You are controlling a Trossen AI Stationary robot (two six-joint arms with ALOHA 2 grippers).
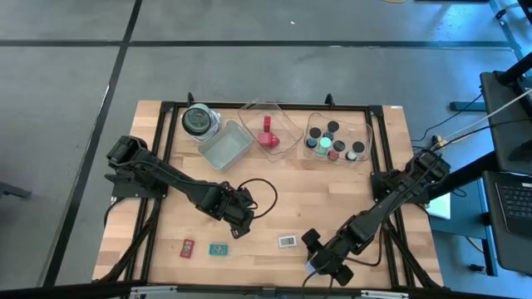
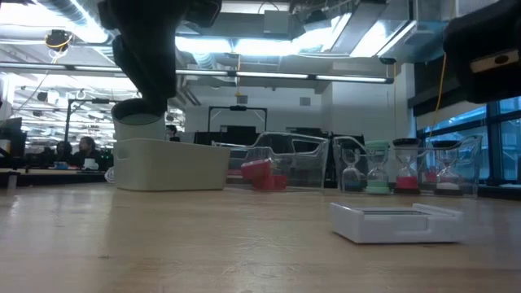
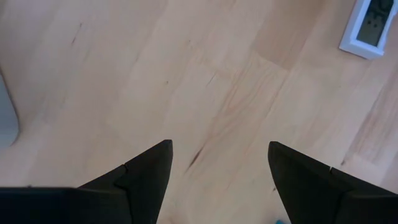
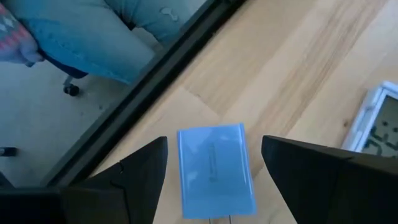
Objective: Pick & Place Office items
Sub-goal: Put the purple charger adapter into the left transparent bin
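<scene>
Four small flat office items lie along the table's near side: a red one [image 1: 188, 247], a teal one [image 1: 218, 248], a white one [image 1: 287, 242] [image 2: 399, 221] and a pale-blue one [image 4: 216, 171]. My right gripper [image 1: 320, 264] [image 4: 214, 149] is open near the table's near edge, with a finger on either side of the pale-blue rectangle and a gap of bare wood on both sides. My left gripper [image 1: 241, 220] [image 3: 219, 152] hangs open over bare wood, left of the white piece [image 3: 370, 25]. Red blocks [image 1: 268, 135] and sand timers [image 1: 335, 143] rest in clear trays at the back.
A round clear jar with a dark lid [image 1: 199, 122] and a pale tray [image 1: 224, 149] stand at the back left. A dark cable [image 1: 264, 195] loops above the wood by the left gripper. A black frame rail [image 4: 155, 81] runs along the near edge beside the pale-blue piece.
</scene>
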